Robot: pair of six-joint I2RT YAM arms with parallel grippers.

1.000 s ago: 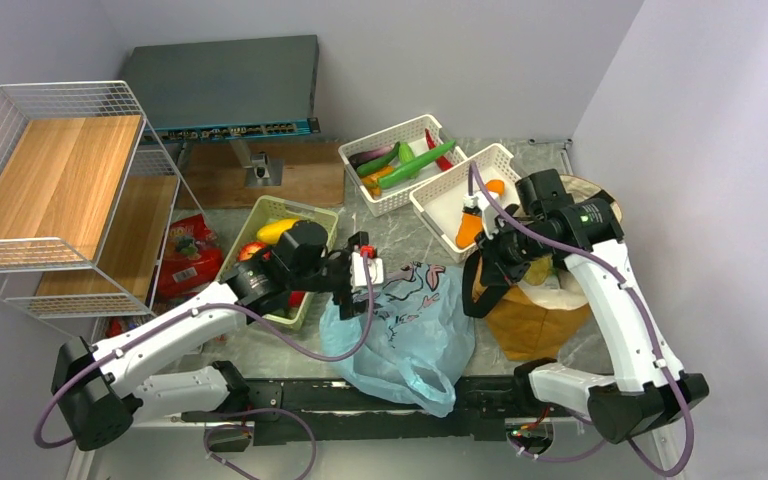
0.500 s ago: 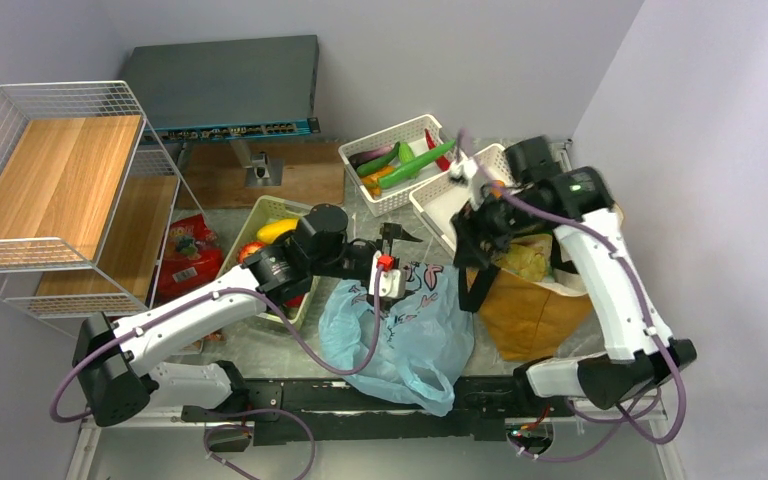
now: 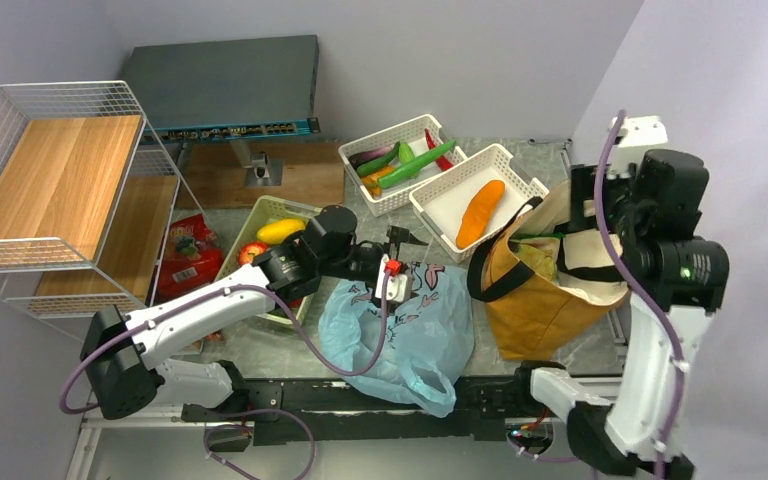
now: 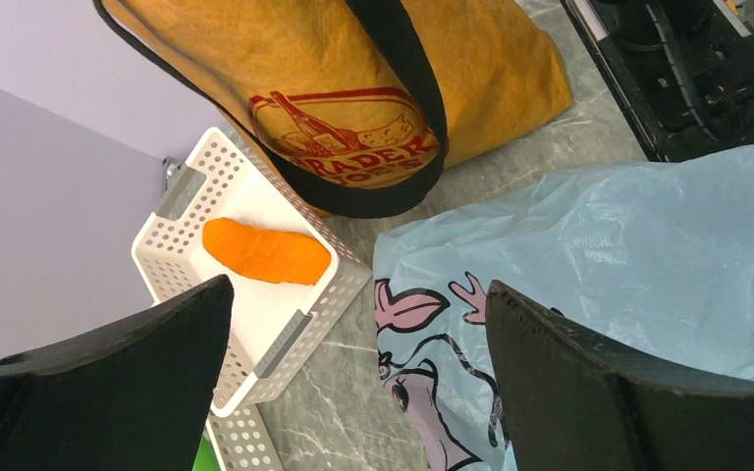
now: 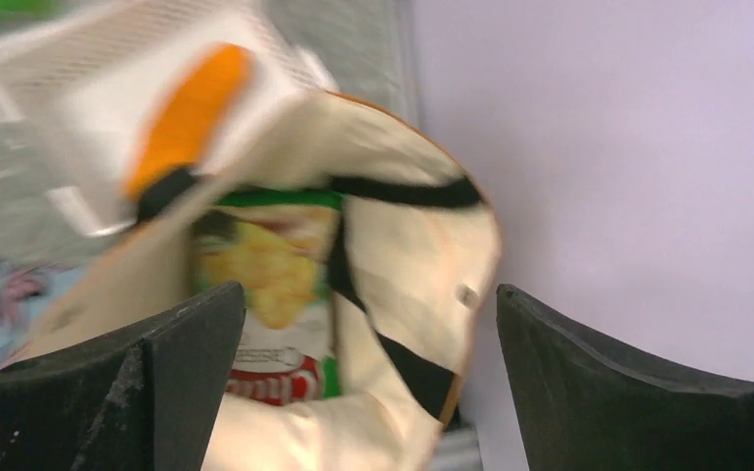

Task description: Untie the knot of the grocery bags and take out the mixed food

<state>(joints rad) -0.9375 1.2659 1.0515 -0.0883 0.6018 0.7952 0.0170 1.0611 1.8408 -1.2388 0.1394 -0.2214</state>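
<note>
Both my claws gape empty: left claw over the crinkly light-blue plastic bag, right claw above the mustard-brown canvas tote at the bag's three o'clock. The orange toy carrot lies in the white perforated plastic basket at the tote's eleven o'clock.

Soft, even, bright light fills the overhead view. The tabletop carries only faint, diffuse shadow beneath the wire shelf, with no glare. The left wrist view is crisp: the red print on the canvas tote reads clearly, and the light-blue plastic bag shows a mild sheen. Motion blur smears the right wrist view, streaking the carrot and white basket. The dark fingers of the right pincer look sharper.
</note>
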